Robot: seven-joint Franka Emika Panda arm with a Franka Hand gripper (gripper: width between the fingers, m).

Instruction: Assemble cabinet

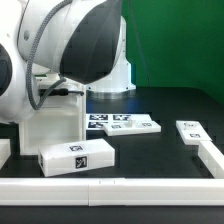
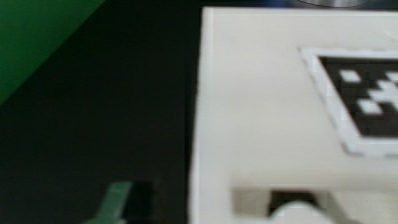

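The cabinet [image 1: 52,128] stands on the table [image 1: 160,150]. My hand [image 1: 58,97] is at the side of the cabinet, very close. My hand is partly open, but I cannot tell if it is closing.

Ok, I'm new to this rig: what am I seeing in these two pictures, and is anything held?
The big white-and-black machine is a robot arm. The wide picture comes from a camera off the arm. The close-up comes from its wrist and shows a tagged white surface, probably the cabinet, the white box under the arm. On the black table also lie a long white block, the marker board and a small tagged piece. Only the tips of the jaws show, so whether they are moving cannot be told, but nothing is held.
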